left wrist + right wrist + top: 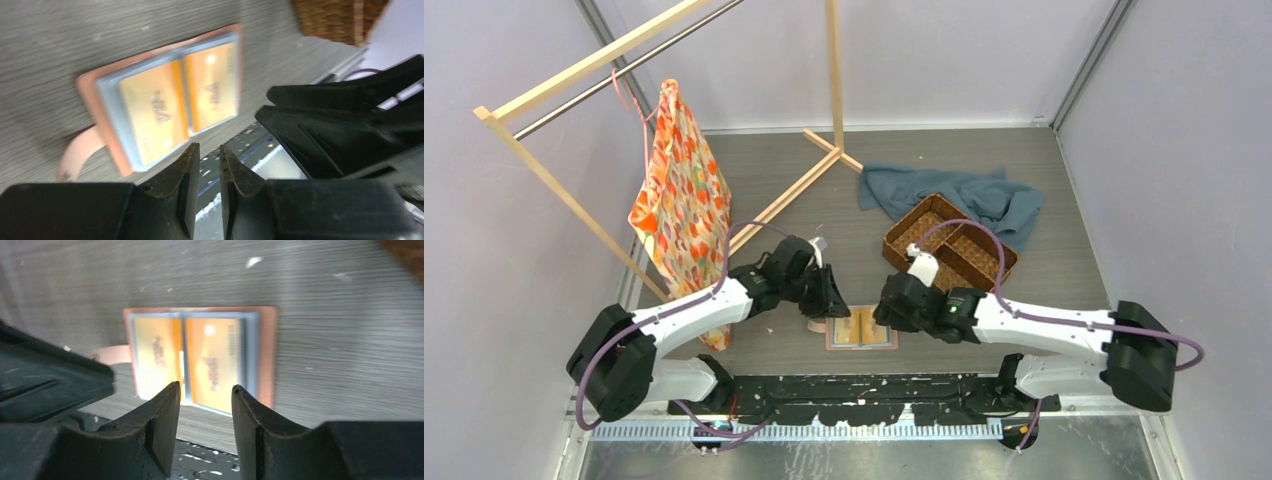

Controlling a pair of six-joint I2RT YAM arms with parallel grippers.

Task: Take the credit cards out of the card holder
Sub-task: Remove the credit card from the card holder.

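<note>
The salmon-pink card holder [890, 341] lies open and flat on the table near the front edge, its snap tab [816, 325] pointing left. Two tan-gold credit cards [155, 107] [212, 92] sit in its grey slots, one in each half; other cards are hidden. My left gripper [827, 303] hovers just left of the holder, empty, jaws a narrow gap apart [210, 150]. My right gripper [887, 308] hovers at the holder's right side, open and empty [202, 390]. The holder [267, 355] and its cards [215, 362] lie beyond the right fingertips.
A brown woven basket [900, 235] stands behind the right gripper, with a blue-grey towel [964, 195] behind it. An orange patterned cloth [682, 200] hangs on a wooden rack [824, 160] at the back left. The metal base rail runs close to the holder's near edge.
</note>
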